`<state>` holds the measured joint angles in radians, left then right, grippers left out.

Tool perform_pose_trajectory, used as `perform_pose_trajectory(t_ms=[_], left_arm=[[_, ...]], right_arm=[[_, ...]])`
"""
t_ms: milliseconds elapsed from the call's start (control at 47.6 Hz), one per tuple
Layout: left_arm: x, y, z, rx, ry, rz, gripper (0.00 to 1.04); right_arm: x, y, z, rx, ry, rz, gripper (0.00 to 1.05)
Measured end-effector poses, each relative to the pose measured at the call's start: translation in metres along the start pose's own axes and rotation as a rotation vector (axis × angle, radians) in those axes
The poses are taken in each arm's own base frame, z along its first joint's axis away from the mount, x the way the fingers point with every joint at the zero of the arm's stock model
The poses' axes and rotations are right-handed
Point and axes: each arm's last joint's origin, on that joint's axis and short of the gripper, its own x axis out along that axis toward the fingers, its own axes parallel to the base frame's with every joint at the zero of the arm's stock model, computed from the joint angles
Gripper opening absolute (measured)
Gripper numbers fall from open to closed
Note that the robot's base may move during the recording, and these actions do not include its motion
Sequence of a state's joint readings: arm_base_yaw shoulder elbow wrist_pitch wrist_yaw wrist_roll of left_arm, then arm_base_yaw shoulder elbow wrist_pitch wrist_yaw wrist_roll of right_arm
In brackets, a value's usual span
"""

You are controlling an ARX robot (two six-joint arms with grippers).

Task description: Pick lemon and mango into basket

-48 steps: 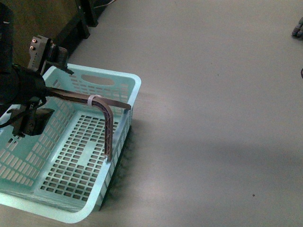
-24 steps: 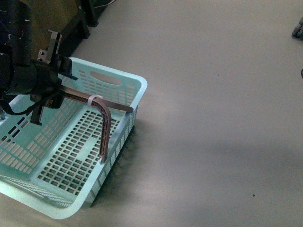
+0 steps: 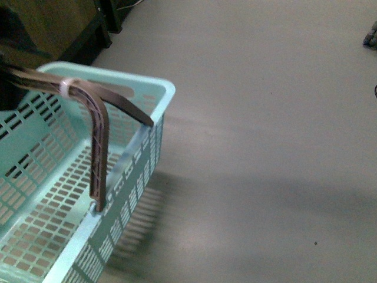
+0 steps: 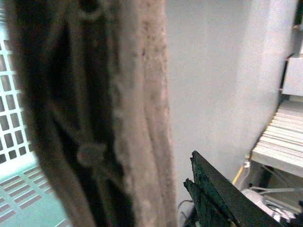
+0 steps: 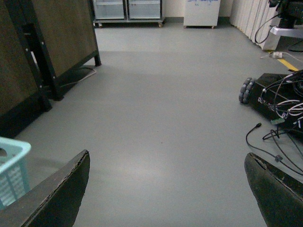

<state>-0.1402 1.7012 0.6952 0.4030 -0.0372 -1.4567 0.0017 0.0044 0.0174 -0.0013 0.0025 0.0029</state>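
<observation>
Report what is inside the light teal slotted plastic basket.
In the basket only bare slotted floor shows, no fruit; a brown hinged handle arches over it. Its left part is cut off by the frame.

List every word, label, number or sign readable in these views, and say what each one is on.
No text can be read in any view.
Basket: no label or writing on the walls that show.
White band on its handle: blank.
White cabinet at the far wall: faint blue marks, too small and blurred to read.
</observation>
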Motion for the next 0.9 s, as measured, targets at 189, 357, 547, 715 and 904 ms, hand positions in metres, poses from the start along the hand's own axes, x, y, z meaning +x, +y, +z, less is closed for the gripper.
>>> perform_pose_trajectory(t_ms=[189,357,547,715,904], left_arm=[[-0.074,-0.035,0.015,-0.064,-0.025,-0.116,0.29],[-0.142,-0.055,0.027,-0.117,-0.038,-0.174,0.29],[-0.200,-0.077,0.032,-0.111,-0.038,-0.267,0.29],[-0.221,-0.085,0.033,-0.099,-0.013,-0.331,0.29],[-0.223,-0.086,0.033,-0.098,-0.012,-0.336,0.29]], right_arm=[[0.000,0.000,0.000,0.000,0.000,0.000,0.96],[0.000,0.000,0.000,0.000,0.000,0.000,0.96],[0.000,0.000,0.000,0.000,0.000,0.000,0.96],[0.000,0.000,0.000,0.000,0.000,0.000,0.96],[0.000,0.000,0.000,0.000,0.000,0.000,0.96]])
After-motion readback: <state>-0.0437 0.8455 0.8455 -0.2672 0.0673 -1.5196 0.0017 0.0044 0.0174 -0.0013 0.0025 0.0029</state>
